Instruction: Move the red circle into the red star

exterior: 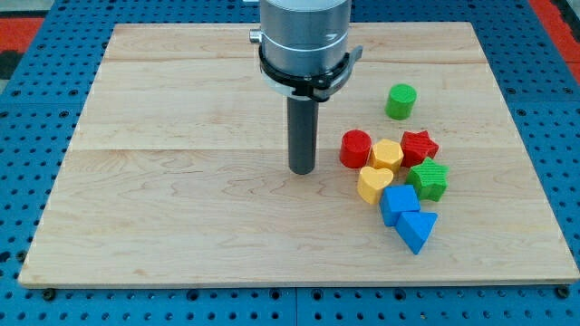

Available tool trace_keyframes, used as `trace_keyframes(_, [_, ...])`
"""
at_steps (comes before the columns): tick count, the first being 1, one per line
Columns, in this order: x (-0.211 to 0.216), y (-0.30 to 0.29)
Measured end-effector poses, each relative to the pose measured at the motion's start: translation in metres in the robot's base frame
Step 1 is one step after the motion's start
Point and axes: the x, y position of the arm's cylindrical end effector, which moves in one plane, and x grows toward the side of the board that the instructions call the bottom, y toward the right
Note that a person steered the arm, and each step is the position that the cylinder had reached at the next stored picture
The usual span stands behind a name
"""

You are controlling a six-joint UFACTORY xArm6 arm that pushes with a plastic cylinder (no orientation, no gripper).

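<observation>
The red circle (pixel 355 148) stands right of the board's middle. The red star (pixel 419 146) lies to its right, with a yellow block (pixel 386 154) between them. The circle touches the yellow block. My tip (pixel 302 169) rests on the board a little to the left of the red circle, with a small gap between them.
A green circle (pixel 401 101) stands above the cluster. A yellow heart (pixel 374 184), a green star (pixel 428 180), a blue block (pixel 398 203) and a blue triangle (pixel 416 228) crowd below the red blocks. The wooden board (pixel 181 181) lies on a blue pegboard.
</observation>
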Motion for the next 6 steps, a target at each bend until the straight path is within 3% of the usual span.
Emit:
trace_keyframes(3, [-0.078,0.072])
trace_keyframes(4, [-0.077,0.095])
trace_keyframes(6, [-0.014,0.1])
